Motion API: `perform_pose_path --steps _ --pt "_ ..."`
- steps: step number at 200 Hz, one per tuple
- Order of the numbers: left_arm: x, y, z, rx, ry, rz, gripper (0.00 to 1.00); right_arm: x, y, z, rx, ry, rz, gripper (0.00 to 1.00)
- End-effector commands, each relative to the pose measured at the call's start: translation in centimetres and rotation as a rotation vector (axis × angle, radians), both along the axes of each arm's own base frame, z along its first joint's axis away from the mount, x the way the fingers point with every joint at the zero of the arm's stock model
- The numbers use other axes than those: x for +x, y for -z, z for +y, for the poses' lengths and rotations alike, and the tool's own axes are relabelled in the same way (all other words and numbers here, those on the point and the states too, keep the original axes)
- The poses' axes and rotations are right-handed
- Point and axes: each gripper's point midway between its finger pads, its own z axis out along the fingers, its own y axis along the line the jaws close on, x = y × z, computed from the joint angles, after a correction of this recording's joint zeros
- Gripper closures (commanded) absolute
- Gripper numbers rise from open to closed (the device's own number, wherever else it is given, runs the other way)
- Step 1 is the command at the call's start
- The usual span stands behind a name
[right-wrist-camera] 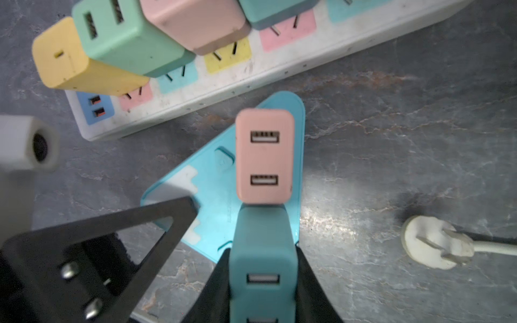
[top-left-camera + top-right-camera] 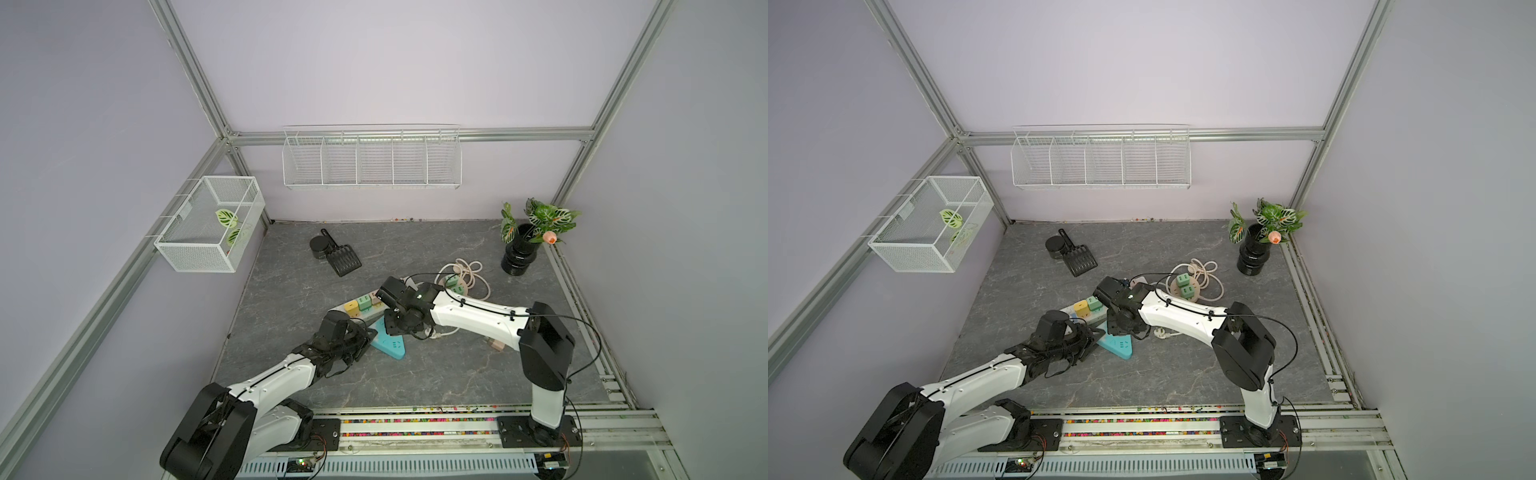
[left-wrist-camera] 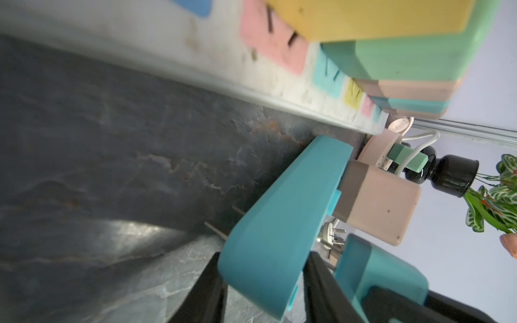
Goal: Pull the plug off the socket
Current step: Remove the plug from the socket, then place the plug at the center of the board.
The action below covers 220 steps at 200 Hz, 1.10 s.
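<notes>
A plug (image 1: 263, 251) sits between the right jaws, over the triangle socket (image 1: 212, 173). Just past them a second plug (image 1: 264, 155) stands on it, the power strip (image 1: 279, 70) beyond.

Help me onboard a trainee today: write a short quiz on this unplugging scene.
1. True or false: the left pincer clamps the white power strip.
2. The right pincer is shut on: A) a yellow adapter B) a teal adapter C) the loose white plug.
3. How many USB ports show on the pink adapter in the triangular socket?
Key: 1 false, it clamps the triangular socket; 2 B; 3 two.
</notes>
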Motion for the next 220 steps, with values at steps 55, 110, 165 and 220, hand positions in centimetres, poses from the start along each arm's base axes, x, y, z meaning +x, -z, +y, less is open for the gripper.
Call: perform_pose_path --steps 55,110,165,220 --pt "-4.0 5.1 5.3 0.279 -0.030 0.177 0.62 -2.7 -2.9 -4.7 0.107 -0.068 -0.123 0.79" --pt "-1.5 -1.7 3.6 0.213 0.081 -0.120 0.34 -3.3 -1.5 -14.8 0.366 0.205 -0.028 0.78" --pt "-1.7 -6.1 5.0 0.187 0.040 -0.351 0.31 -6.3 2.4 -24.0 0.339 0.512 0.118 0.75" --pt "-1.9 -8.4 5.6 0.107 -0.036 -0.474 0.31 -6.3 4.1 -25.5 0.317 0.598 0.106 0.70"
